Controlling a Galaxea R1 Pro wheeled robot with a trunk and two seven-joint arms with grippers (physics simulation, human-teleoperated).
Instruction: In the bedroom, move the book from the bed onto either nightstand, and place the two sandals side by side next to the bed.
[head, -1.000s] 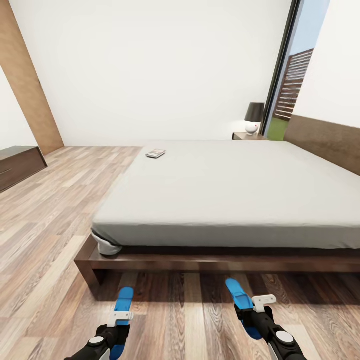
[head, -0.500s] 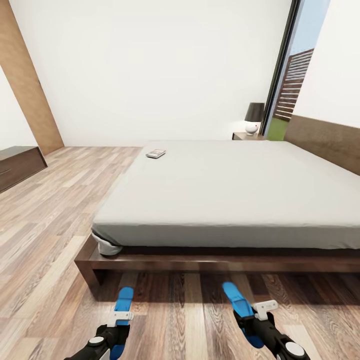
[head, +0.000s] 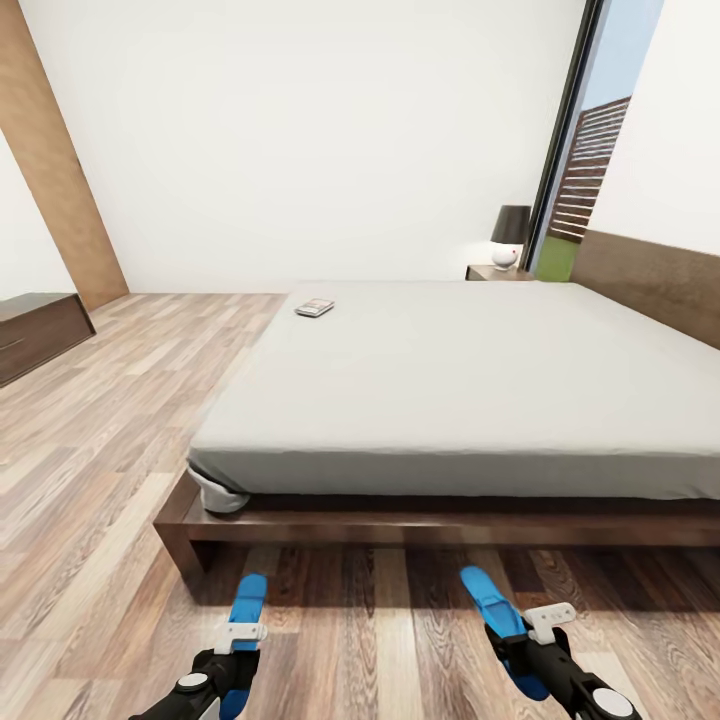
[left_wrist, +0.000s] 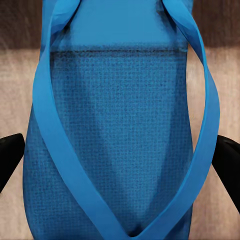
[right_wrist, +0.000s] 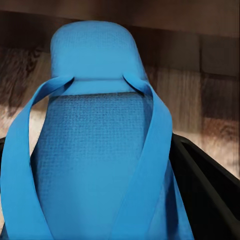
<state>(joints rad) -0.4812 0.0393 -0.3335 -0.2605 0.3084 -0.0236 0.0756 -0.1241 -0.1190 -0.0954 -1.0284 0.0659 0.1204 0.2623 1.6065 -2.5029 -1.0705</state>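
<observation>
Sandals (head: 246, 598) (head: 488, 598) claw-held apart, short of bed (head: 400, 525) edge.

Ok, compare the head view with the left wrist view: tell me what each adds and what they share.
Head view adds the bed, the book on its far corner, a nightstand with a lamp, both grippers, and the right gripper's sandal.

Left wrist view adds a close look at the left sandal's woven sole and toe straps, with dark fingers at either side.

Both show that left sandal over the wood floor.
</observation>
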